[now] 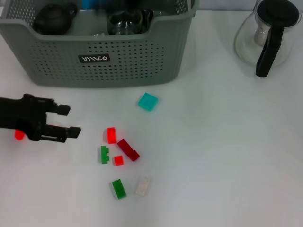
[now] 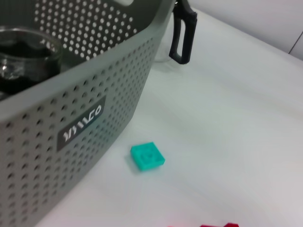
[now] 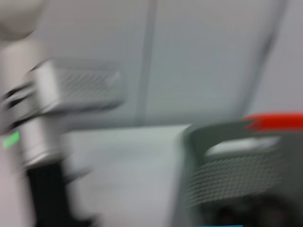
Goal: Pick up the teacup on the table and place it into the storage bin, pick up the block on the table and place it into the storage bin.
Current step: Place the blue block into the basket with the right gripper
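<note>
The grey-green storage bin (image 1: 94, 52) stands at the back left, and its perforated wall (image 2: 71, 127) fills the left part of the left wrist view. Inside it sit a clear glass teacup (image 1: 127, 22) (image 2: 23, 56) and a dark teapot (image 1: 54, 19). A teal block (image 1: 148, 101) (image 2: 147, 156) lies on the table just in front of the bin's right corner. My left gripper (image 1: 68, 121) hovers open at the left edge, nothing between its fingers, which point toward a red block (image 1: 111, 135). The right gripper shows as a dark blur over the bin; its wrist view is a blur of the bin (image 3: 236, 175).
Loose blocks lie front of centre: dark red (image 1: 128, 149), green (image 1: 104, 154), small red (image 1: 118, 160), a second green (image 1: 119, 188), white (image 1: 142, 185). Another red block (image 1: 19, 134) peeks from behind the left gripper. A glass pot with a black handle (image 1: 267, 35) stands back right.
</note>
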Motion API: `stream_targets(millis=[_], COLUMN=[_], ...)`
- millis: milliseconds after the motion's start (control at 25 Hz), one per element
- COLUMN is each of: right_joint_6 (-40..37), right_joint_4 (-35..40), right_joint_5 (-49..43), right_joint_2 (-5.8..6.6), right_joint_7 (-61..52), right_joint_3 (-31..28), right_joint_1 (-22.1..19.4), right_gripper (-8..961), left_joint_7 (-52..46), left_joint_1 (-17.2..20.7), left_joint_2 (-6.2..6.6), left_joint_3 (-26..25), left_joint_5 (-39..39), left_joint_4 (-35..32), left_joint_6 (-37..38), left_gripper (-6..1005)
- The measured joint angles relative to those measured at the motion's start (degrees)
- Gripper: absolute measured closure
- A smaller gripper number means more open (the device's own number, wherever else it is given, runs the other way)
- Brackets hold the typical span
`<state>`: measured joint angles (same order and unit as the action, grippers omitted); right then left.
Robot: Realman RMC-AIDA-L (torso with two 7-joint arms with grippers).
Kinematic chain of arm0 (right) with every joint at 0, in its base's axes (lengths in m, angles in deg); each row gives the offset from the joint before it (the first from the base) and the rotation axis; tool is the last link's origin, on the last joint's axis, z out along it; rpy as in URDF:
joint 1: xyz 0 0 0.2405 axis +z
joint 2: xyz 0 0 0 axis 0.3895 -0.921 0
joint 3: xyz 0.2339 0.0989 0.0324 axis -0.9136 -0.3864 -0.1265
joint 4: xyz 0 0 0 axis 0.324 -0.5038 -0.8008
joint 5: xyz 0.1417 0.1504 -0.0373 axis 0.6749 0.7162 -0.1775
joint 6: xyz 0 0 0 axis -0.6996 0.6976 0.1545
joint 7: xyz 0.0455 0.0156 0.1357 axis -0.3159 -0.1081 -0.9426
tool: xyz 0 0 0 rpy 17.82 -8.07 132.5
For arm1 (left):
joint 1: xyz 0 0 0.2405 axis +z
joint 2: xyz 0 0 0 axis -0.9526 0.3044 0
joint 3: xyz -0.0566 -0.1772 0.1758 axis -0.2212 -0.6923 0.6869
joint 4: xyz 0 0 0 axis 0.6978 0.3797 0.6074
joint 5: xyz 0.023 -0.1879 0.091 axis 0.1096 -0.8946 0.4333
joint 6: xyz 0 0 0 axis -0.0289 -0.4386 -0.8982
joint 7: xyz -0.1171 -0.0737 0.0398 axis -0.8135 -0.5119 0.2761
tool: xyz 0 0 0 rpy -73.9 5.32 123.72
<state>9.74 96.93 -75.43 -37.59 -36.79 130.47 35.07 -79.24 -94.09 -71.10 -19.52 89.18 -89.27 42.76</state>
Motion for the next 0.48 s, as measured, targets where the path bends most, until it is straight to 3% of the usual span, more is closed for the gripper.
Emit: stream_targets(millis=[240, 480], right_joint_6=[6.4, 8.8], right_joint_4=[-8.8, -15.3], right_joint_5=[-7.0, -11.4], right_joint_2=[0.41, 0.85], right_joint_7=[-2.0, -2.6], right_joint_3=[-7.3, -10.1], right_joint_1=[6.8, 7.5], right_gripper=[534, 534], left_joint_7=[1.8, 2.2], left_joint_1=[-2.3, -3.1], left_joint_2=[-0.89, -1.41], left_joint_3=[0.2, 0.5], left_joint_5=[-0.2, 0.0], left_joint_4=[1.1, 1.8], left_joint_6=[-0.2, -0.2], left_gripper=[245, 245])
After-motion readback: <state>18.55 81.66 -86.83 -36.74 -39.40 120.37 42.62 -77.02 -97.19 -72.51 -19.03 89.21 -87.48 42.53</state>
